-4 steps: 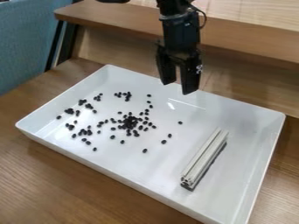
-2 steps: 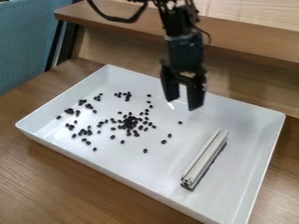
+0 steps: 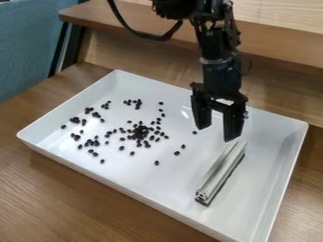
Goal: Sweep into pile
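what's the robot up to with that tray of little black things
The robot isn't holding anything: its open gripper hangs over the far end of a grooved metal bar lying in the white tray. Small black bean-like pieces are scattered across the other side, densest in one central clump. The job is to sweep them into a pile, and the bar looks like the likely sweeping tool.
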Available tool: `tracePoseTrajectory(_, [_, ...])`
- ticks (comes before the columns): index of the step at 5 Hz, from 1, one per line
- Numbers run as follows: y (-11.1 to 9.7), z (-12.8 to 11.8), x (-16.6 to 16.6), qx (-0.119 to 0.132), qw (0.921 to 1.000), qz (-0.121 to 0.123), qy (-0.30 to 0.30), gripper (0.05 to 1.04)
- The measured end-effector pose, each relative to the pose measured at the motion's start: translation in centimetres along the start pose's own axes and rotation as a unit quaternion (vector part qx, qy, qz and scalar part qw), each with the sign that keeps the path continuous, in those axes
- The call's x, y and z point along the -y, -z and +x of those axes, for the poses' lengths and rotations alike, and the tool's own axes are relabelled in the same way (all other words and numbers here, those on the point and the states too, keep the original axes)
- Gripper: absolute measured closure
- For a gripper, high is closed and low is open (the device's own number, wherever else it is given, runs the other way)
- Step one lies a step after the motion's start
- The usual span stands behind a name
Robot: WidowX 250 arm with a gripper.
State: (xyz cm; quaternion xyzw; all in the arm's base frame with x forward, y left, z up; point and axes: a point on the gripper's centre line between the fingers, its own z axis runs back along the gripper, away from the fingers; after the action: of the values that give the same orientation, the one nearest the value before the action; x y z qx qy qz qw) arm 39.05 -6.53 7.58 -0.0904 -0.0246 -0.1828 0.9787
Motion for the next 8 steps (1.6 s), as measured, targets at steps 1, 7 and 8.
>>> tracePoseTrajectory(1, [1.1, -1.1, 0.6, -0.025, 0.9994, 0.005, -0.024, 0.084])
tracePoseTrajectory(7, [4.1, -1.9, 3.8, -0.024, 0.9974, 0.008, -0.067, 0.118])
tracePoseTrajectory(8, [4.4, -1.8, 3.4, -0.022, 0.9956, 0.030, -0.086, 0.393])
